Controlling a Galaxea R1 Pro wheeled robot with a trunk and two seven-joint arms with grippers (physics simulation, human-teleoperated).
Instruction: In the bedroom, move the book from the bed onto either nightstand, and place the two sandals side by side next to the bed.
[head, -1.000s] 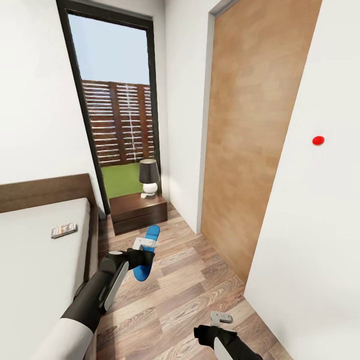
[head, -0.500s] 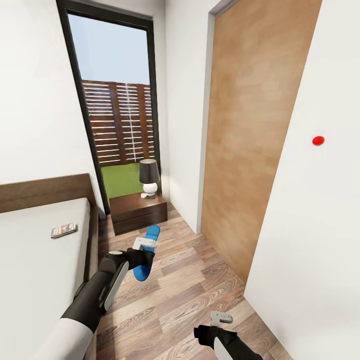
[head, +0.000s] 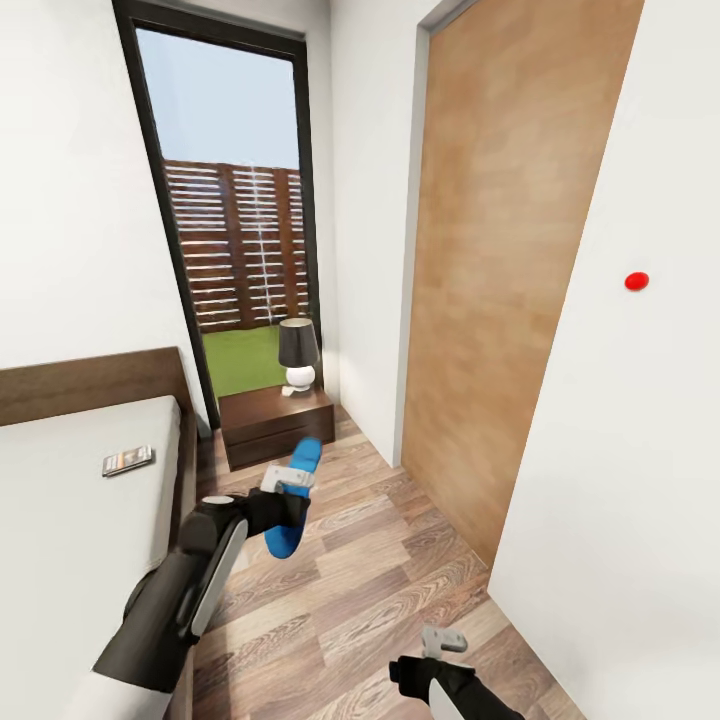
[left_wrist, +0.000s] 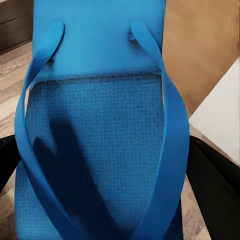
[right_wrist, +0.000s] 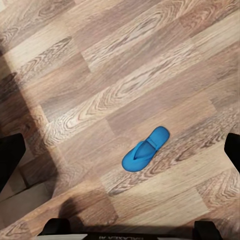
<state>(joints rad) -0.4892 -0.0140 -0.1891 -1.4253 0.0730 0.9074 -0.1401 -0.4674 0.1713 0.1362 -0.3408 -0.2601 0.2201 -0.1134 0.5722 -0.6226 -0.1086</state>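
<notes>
1. the left gripper (head: 288, 484) is closed on a flat bright blue sandal (head: 293, 500), held clear of the wood-plank floor (head: 380, 580), its black fingers (left_wrist: 212, 185) pressing on both edges of the sole.
2. a second blue sandal (right_wrist: 145, 149) lies alone on the planks below the right gripper (head: 441, 640); its jaws stand apart, holding nothing.
3. the thin dark paperback book (head: 127, 460) rests on the light grey mattress of the dark-framed bed (head: 70, 520), at about 9 o'clock from the held sandal.
4. the low dark brown nightstand (head: 277, 425), carrying a black-shaded lamp (head: 298, 353), sits at 12 o'clock.

White walls (head: 60, 200), wood-plank floor (head: 380, 590)
</notes>
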